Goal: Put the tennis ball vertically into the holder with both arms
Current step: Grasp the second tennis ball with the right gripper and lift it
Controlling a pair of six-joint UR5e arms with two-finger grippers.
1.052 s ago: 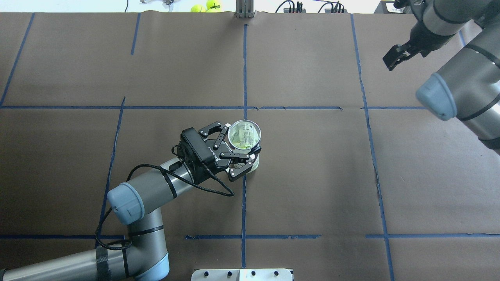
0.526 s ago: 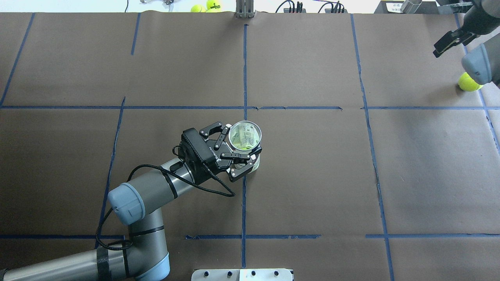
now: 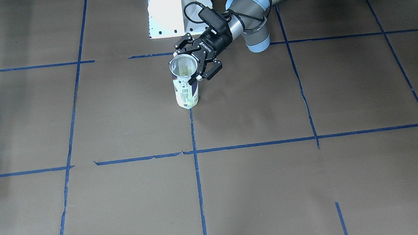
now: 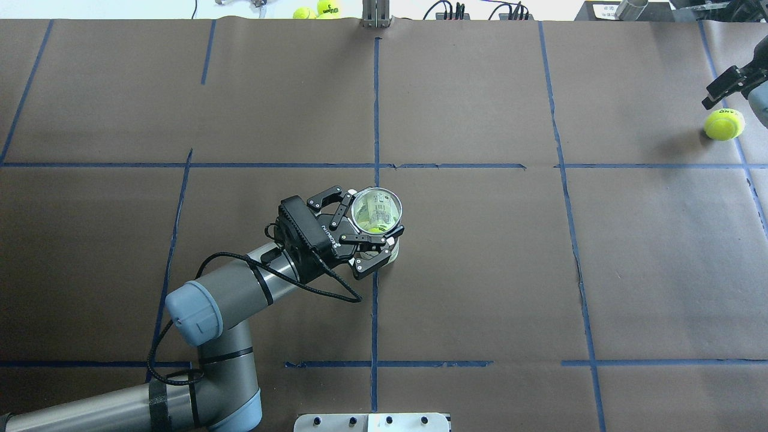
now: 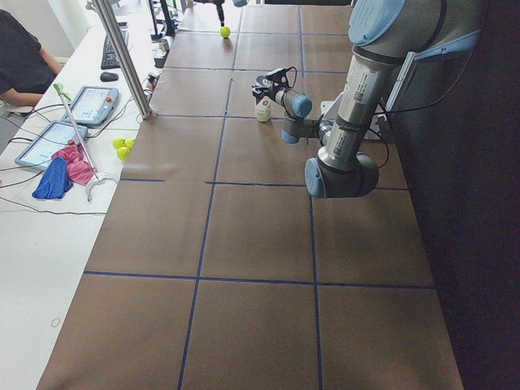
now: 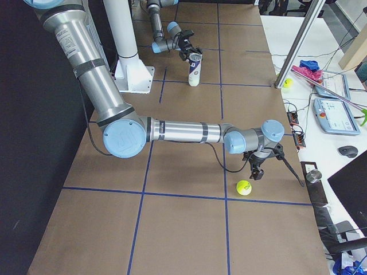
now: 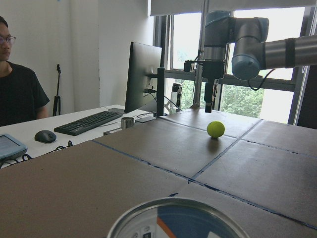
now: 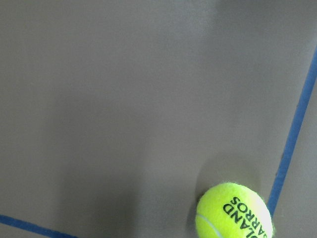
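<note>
The holder (image 4: pixel 376 210) is a clear can with a white and navy label. It stands upright at the table's middle, mouth up, and also shows in the front view (image 3: pixel 186 93). My left gripper (image 4: pixel 366 233) is shut around its upper part (image 3: pixel 193 64). The tennis ball (image 4: pixel 724 125) lies on the table at the far right, and I see it in the right wrist view (image 8: pixel 234 210) and the left wrist view (image 7: pixel 215 129). My right gripper (image 4: pixel 714 96) hangs just above and beside the ball (image 6: pixel 256 175), wide open and empty.
Spare tennis balls (image 4: pixel 318 9) lie beyond the table's far edge, next to a metal post (image 4: pixel 376 15). The white pedestal base (image 3: pixel 179 10) stands behind the holder. A desk with tablets and a seated person (image 5: pixel 20 57) runs along the far side.
My right arm swung right and outward, uncovering the tennis ball, and its gripper now hangs over the ball. The left gripper and the holder have not moved.
</note>
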